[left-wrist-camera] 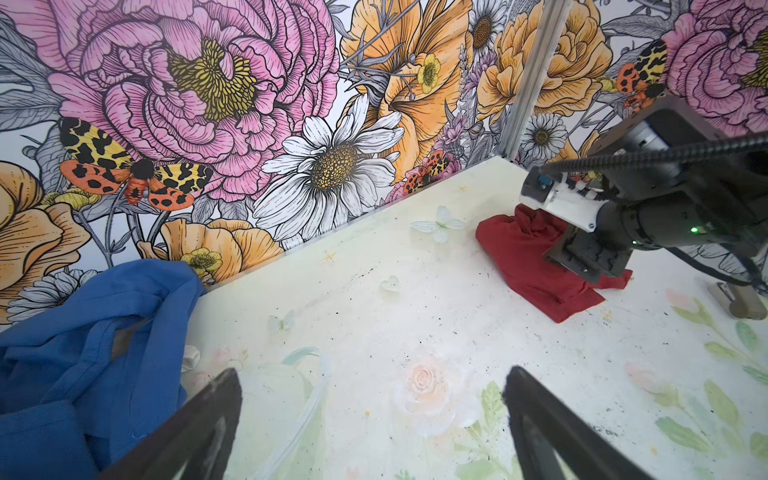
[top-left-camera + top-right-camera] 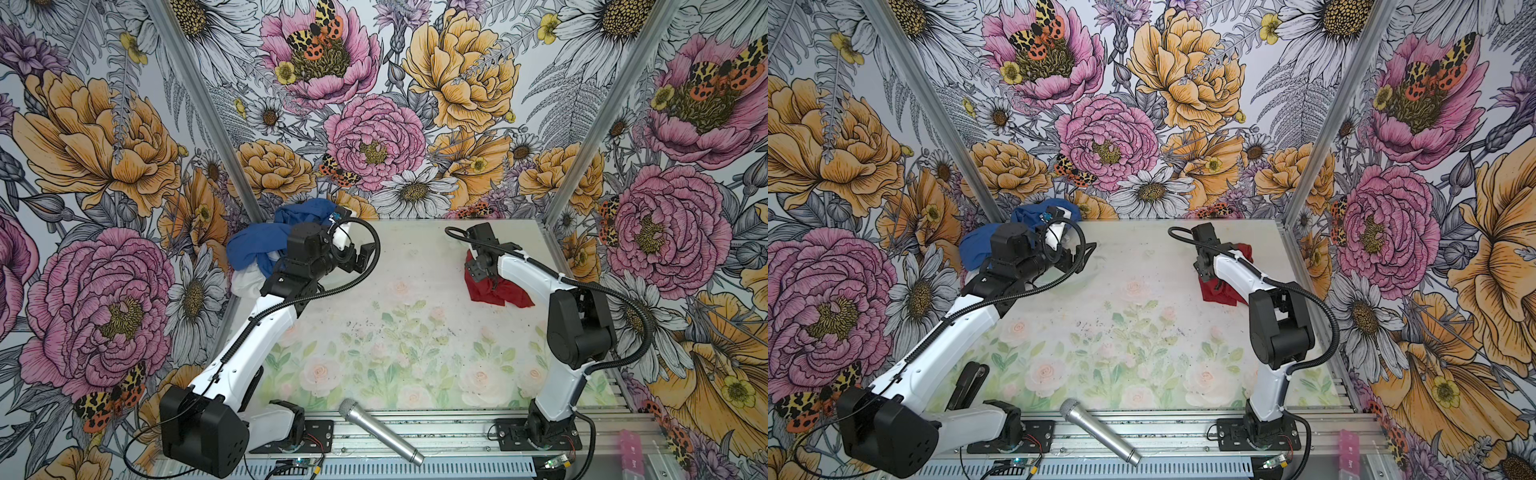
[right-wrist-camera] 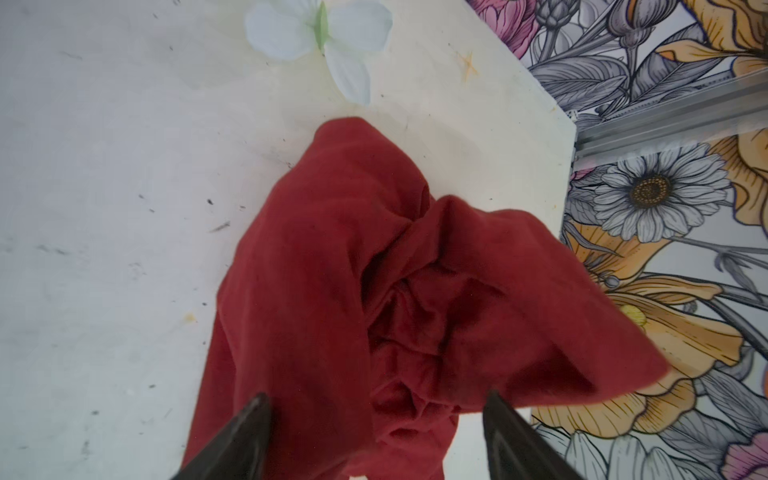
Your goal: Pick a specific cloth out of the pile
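Observation:
The cloth [image 2: 494, 293] [image 2: 1219, 291], deep red and crumpled, lies alone on the right side of the table, apart from the pile. My right gripper [image 2: 478, 270] [image 3: 376, 399] hangs just over it, open, its fingers standing wide on either side of the red folds [image 3: 332, 270] without pinching them. The pile [image 2: 257, 249] [image 2: 976, 249] sits at the back left corner, royal blue over white. My left gripper [image 2: 359, 249] [image 1: 372, 374] is open and empty beside the pile's blue cloth [image 1: 62, 353], over bare table. The left wrist view shows the red cloth [image 1: 528, 257] under the right arm.
A silver microphone [image 2: 380, 432] [image 2: 1100, 432] lies on the metal rail at the front edge. Floral walls close the table [image 2: 395, 332] in at the back and both sides. A pink box [image 2: 631, 453] sits off the front right corner.

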Robot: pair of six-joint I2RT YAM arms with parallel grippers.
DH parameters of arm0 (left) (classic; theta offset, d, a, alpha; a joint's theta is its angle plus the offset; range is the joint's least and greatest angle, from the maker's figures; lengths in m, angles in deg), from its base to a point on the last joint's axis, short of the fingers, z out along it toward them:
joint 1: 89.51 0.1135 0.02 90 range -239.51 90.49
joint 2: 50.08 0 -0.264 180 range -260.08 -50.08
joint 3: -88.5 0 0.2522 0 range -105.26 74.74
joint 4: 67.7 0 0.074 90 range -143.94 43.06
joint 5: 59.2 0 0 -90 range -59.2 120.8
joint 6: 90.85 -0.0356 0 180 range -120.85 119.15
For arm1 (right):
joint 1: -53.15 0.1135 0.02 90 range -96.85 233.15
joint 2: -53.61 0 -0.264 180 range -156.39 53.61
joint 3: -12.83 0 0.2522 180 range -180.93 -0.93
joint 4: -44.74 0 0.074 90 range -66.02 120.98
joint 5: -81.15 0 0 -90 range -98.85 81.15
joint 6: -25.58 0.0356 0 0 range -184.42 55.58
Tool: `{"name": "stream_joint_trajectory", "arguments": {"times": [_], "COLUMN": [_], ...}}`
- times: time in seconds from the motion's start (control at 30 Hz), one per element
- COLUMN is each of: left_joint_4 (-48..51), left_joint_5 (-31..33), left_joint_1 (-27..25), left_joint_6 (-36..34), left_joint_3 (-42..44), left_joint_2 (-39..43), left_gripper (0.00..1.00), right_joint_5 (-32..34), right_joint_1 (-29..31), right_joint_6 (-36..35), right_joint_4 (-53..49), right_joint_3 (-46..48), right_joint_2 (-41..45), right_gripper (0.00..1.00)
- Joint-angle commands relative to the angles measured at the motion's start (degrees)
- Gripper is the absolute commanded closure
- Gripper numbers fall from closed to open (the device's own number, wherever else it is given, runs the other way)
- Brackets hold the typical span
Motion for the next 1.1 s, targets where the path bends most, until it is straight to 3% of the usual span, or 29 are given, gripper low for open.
{"name": "stream_joint_trajectory", "arguments": {"times": [0.0,0.2,0.47,0.57,0.7,0.87,1.0,1.07], "left_joint_4": [-1.90,-1.94,-1.90,-1.90,-1.90,-1.98,-1.97,-1.94], "left_joint_5": [-1.41,-1.35,-1.70,-1.80,-2.06,-2.28,-2.10,-2.04], "left_joint_1": [0.97,1.04,1.17,1.20,1.22,1.26,1.29,1.30], "left_joint_6": [0.80,0.84,1.12,1.11,1.19,1.24,1.19,1.11], "left_joint_3": [-1.02,-1.02,-1.03,-0.98,-0.99,-0.95,-0.92,-0.90], "left_joint_2": [-0.39,-0.15,0.39,0.74,0.93,0.48,0.66,0.75], "left_gripper": [0.01,0.01,0.01,0.01,0.01,0.01,0.01,0.01], "right_joint_5": [8.37,14.60,10.65,3.92,-12.22,-24.63,-30.07,-30.39], "right_joint_1": [0.70,-0.17,-4.39,-6.16,-8.92,-10.64,-10.92,-10.92], "right_joint_6": [-5.33,-6.02,-5.75,-2.88,3.85,7.53,8.16,8.85], "right_joint_4": [-0.23,-0.13,0.45,-1.93,-11.15,-13.02,-14.61,-15.78], "right_joint_3": [-2.91,-5.58,-9.66,-9.94,-12.30,-10.20,-10.38,-11.56], "right_joint_2": [-1.95,-6.29,-9.92,-11.46,-13.81,-14.28,-16.94,-18.70], "right_gripper": [0.18,0.17,0.17,0.14,0.15,0.15,0.19,0.26]}}
